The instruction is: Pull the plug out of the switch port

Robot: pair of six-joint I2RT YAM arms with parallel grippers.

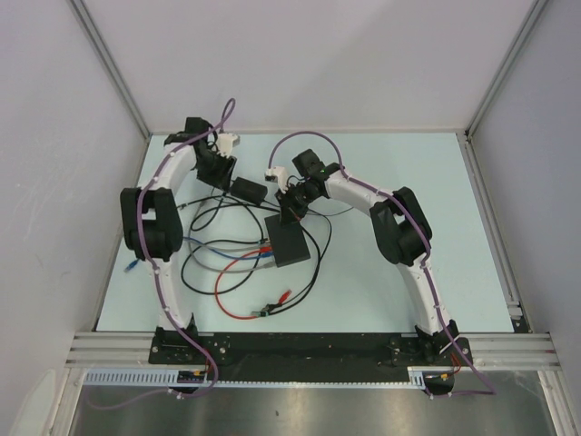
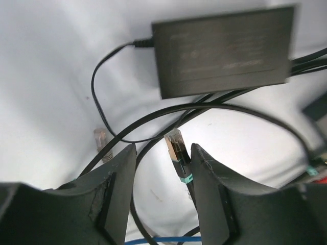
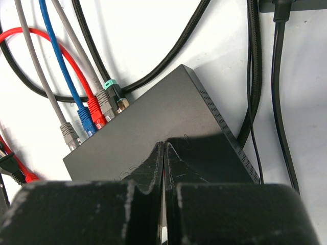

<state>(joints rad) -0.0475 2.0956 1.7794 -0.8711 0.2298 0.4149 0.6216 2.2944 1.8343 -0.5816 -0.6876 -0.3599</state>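
The switch [image 3: 168,117] is a flat black box; my right gripper [image 3: 164,144] is shut with its tips resting on its top, and it also shows as the switch [image 1: 290,242] under the right gripper [image 1: 292,207]. Grey, blue [image 3: 86,122], red and teal-ringed black [image 3: 115,93] plugs sit in its edge ports. In the left wrist view my left gripper [image 2: 163,150] is open. A metal plug [image 2: 175,145] on a teal-ringed black cable stands free of any port, leaning against the right finger's [image 2: 214,189] inner face. The left finger does not touch it.
A smaller black adapter block [image 2: 225,51] on a thin black cable lies just beyond the left gripper [image 1: 218,165]. A loose pale plug [image 2: 101,143] lies to the left. Black, red and blue cable loops [image 1: 238,263] and clip leads [image 1: 272,305] spread before the switch.
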